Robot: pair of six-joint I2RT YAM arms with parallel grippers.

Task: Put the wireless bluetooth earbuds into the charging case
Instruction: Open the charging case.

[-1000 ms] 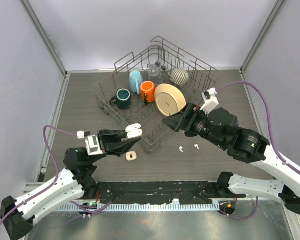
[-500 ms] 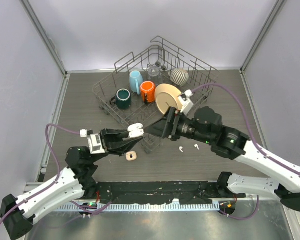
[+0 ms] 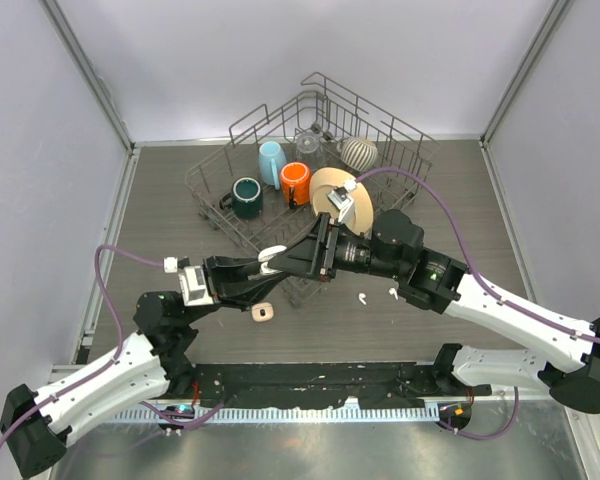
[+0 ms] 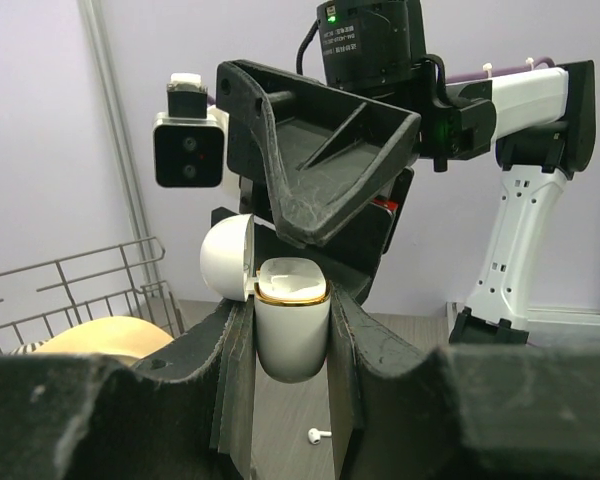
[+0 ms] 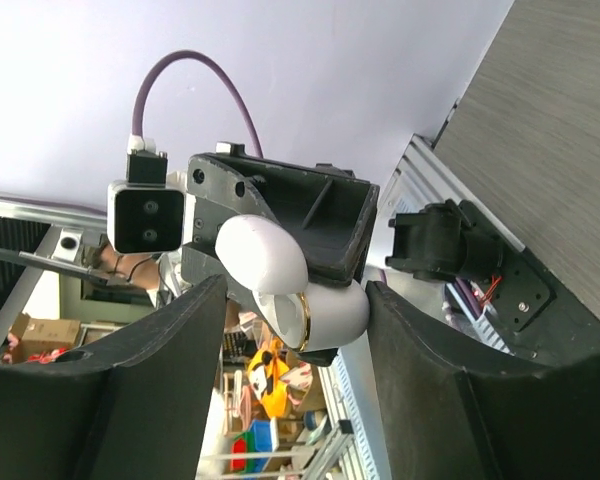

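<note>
light: bright, even, diffuse | shadows: faint, soft | glare: mild sheen on case (image 4: 292, 340) | focus: fingers (image 4: 380, 370) beside case blurred, case sharp

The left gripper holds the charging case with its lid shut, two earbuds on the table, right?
No, the lid is open, seen in the left wrist view; the left gripper holds the charging case, earbuds on the table.

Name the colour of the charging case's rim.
Gold; the rim of the charging case shows best in the left wrist view.
</note>
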